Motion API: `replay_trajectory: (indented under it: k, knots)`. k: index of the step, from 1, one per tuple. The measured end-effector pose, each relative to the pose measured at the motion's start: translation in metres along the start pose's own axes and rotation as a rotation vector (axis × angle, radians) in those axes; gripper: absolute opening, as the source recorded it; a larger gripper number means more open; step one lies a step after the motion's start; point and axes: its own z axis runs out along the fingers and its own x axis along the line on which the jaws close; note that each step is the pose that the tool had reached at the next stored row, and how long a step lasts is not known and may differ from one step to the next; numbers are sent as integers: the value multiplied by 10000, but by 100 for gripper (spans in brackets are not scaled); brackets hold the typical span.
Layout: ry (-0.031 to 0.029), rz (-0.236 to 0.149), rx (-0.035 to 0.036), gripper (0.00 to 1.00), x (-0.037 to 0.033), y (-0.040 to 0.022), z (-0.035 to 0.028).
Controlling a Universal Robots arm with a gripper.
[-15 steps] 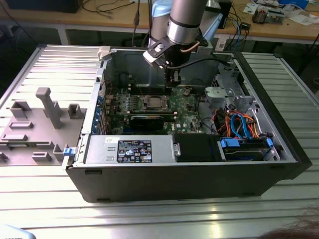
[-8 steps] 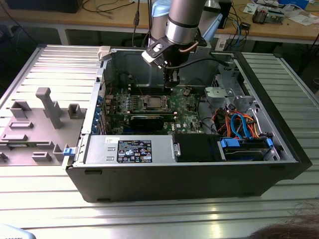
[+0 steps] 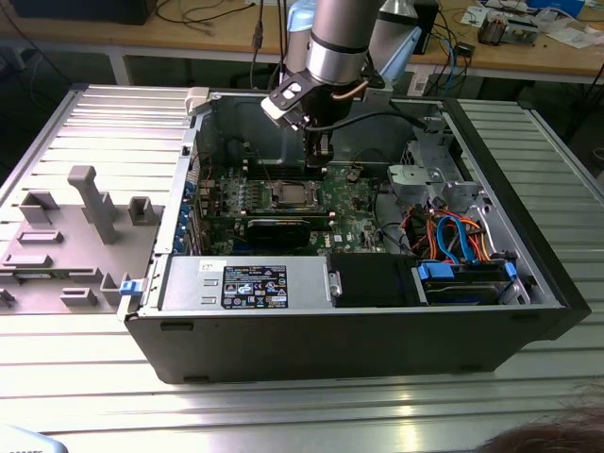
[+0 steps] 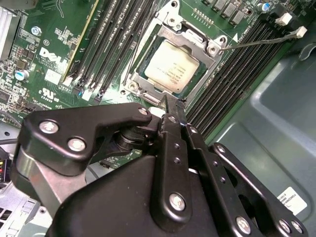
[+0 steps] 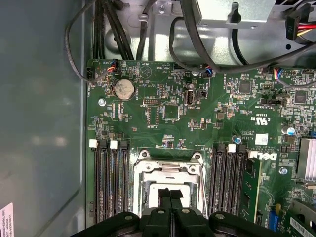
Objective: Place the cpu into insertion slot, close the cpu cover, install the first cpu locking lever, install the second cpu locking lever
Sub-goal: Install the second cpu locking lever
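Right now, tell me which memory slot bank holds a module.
The bank away from the case wall: a green module stands at its outer edge; the wall-side bank looks bare.

The cpu (image 4: 172,65) is sitting in the insertion slot (image 4: 139,80) on the motherboard (image 5: 197,118), with the cpu cover (image 4: 191,35) lying down around it. Memory slots (image 5: 112,182) are flanking the socket on both sides. In the exterior view the gripper (image 3: 319,160) is hanging inside the computer case (image 3: 377,330) just behind the socket, while the power supply (image 3: 247,284) is lying in front of the board and a grey tray with upright holders is lying beside the case on the exterior view's left.
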Motion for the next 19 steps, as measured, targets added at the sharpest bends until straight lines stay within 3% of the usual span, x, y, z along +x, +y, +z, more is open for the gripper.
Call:
replay_trajectory:
  k: [19]
  knots:
    - [-1,0,0,11,2,-35,11]
